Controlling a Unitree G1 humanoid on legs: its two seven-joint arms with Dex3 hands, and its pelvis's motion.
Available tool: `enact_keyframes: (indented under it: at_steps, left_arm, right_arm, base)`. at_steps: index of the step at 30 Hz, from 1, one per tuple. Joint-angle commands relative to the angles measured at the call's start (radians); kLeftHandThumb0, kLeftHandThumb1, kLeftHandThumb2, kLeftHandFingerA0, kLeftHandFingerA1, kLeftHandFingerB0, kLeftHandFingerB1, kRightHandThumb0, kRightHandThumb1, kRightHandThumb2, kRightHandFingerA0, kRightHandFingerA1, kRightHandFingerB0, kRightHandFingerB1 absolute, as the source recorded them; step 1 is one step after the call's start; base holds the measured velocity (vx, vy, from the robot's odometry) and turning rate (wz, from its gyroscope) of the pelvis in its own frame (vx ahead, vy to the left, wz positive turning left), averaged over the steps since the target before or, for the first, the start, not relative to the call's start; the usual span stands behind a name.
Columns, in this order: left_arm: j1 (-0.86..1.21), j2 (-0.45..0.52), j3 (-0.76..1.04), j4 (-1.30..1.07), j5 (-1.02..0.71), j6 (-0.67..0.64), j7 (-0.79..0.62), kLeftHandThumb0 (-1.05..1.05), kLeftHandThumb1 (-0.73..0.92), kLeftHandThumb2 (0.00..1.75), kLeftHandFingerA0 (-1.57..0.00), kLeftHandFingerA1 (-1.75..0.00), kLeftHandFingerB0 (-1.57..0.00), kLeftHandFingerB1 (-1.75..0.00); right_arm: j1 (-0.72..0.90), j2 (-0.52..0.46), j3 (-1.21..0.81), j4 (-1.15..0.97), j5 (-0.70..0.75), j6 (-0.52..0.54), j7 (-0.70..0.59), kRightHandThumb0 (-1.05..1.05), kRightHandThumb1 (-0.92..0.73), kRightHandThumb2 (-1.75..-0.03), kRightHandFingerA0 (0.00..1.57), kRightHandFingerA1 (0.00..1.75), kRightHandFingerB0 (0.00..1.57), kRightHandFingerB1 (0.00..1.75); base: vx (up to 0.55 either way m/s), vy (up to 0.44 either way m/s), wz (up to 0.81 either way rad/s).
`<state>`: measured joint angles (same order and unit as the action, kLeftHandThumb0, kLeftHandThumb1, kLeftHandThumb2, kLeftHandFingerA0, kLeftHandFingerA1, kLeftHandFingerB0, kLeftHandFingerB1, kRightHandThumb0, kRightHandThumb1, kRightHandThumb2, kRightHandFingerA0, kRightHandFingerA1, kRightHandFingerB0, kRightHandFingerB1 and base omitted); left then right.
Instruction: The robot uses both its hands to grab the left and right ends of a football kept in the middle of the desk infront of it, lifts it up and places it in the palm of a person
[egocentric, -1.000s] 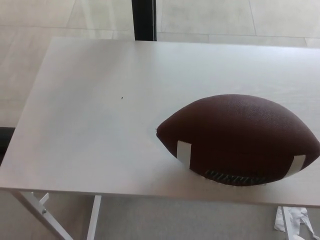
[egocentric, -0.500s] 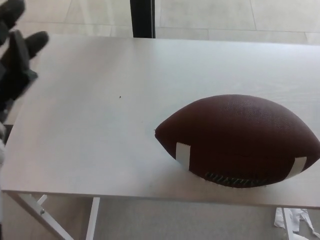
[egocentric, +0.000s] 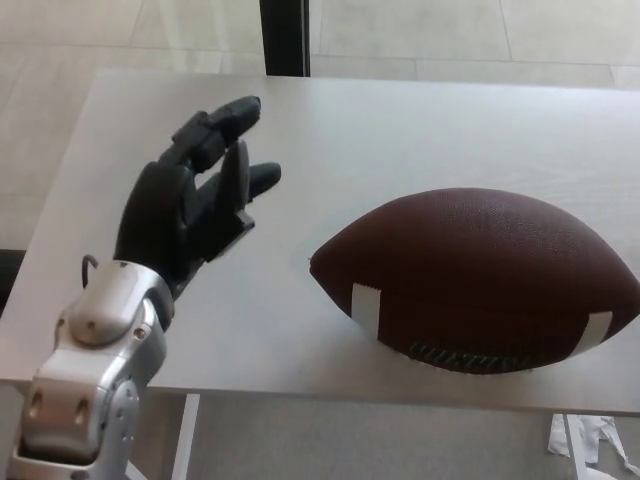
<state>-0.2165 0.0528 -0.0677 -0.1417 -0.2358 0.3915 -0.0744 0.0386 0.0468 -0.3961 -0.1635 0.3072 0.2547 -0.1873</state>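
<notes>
The left hand (egocentric: 195, 205), absent a second ago, is now raised over the desk (egocentric: 420, 120), fingers spread, holding nothing, near the football's (egocentric: 478, 280) left end. The ball lies unmoved, toward the right. Reach begun; right hand unseen.

Brown pebbled football (egocentric: 480, 275), laid on its side lengthwise across the right part of the white desk (egocentric: 400, 130), white stripes seen near both ends, dark laces along the lower face, untouched by anything
</notes>
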Motion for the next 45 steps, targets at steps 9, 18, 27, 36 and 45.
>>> enact_keyframes:
  at_steps: [9, 18, 27, 36, 45]
  left_arm:
    - [0.086, 0.039, -0.085, 0.055, 0.124, -0.043, -0.012, -0.95, 0.92, 0.90, -0.31, -0.53, -0.21, -0.41]
    - [0.148, -0.050, -0.087, 0.129, 0.104, -0.079, 0.001, -0.94, 0.92, 0.85, -0.20, -0.52, -0.07, -0.27]
    - [0.160, -0.130, -0.100, 0.142, 0.117, -0.039, 0.023, -1.03, 0.83, 1.19, -0.09, -0.53, -0.03, -0.11]
    - [0.136, -0.195, -0.076, 0.171, 0.048, 0.019, -0.016, -1.03, 0.83, 1.33, -0.12, -0.48, 0.00, 0.00]
    - [0.075, -0.244, -0.042, 0.229, 0.050, 0.028, 0.023, -1.05, 0.83, 1.09, -0.11, -0.55, 0.00, -0.08]
  right_arm:
    - [0.027, 0.035, 0.029, 0.013, -0.043, 0.003, -0.051, -0.96, -0.92, -0.77, 0.42, 0.49, 0.25, 0.33]
    - [0.053, -0.005, 0.107, 0.007, -0.037, 0.064, 0.034, -0.96, -0.92, -0.77, 0.43, 0.44, 0.28, 0.33]
    - [0.088, -0.061, 0.151, 0.013, -0.009, 0.132, 0.124, -1.05, -0.92, -0.81, 0.23, 0.39, 0.11, 0.28]
    - [0.081, -0.116, 0.182, -0.003, 0.023, 0.178, 0.205, -1.05, -0.92, -0.93, 0.19, 0.43, 0.06, 0.25]
    - [-0.013, -0.137, 0.152, -0.001, 0.039, 0.212, 0.206, -1.04, -0.92, -0.90, 0.20, 0.42, 0.07, 0.27]
  base:
    - [0.00, 0.000, 0.00]
    - [0.00, 0.000, 0.00]
    - [0.00, 0.000, 0.00]
    - [0.00, 0.000, 0.00]
    - [0.00, 0.000, 0.00]
